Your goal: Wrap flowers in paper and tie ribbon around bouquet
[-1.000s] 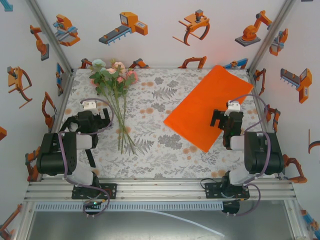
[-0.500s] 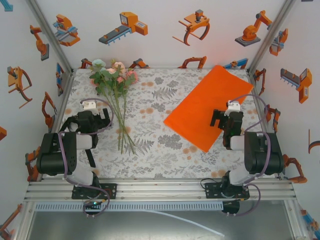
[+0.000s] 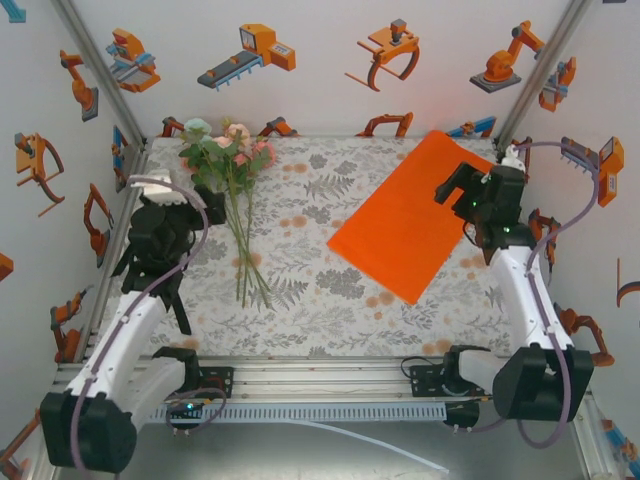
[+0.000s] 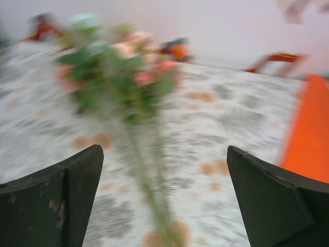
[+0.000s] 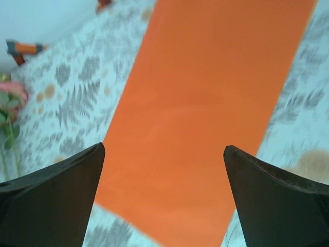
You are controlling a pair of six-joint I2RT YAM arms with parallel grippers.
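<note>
So, early days on this one: nothing is wrapped yet, and I'd say the step in hand is just getting hold of the two main pieces. The left pincer (image 3: 170, 220) hangs with its fingers wide apart and empty. The flowers (image 3: 228, 165) lie on the counter (image 3: 310, 300) just to its right, with the blooms (image 3: 235, 135) at the far end and the stems (image 3: 245, 255) trailing back toward the near edge. From the wrist camera the bunch sits straight ahead of that pincer and a bit left of centre, though the shot is smeared so I can't make out single stems. The right pincer (image 3: 462, 190) is also apart and gripping nothing. It hovers over the far right part of the paper (image 3: 400, 230), which lies flat beneath and ahead of it and stretches off to its left.

My two cents on doing it well: go for the stems, not the blooms, and close around the whole bundle somewhere mid-length so none of the thin ones slip out. A flat sheet is a pain to pinch from above, so for the paper I'd aim at an edge or corner. Main risk is probably creasing the sheet or scattering the stems.
</note>
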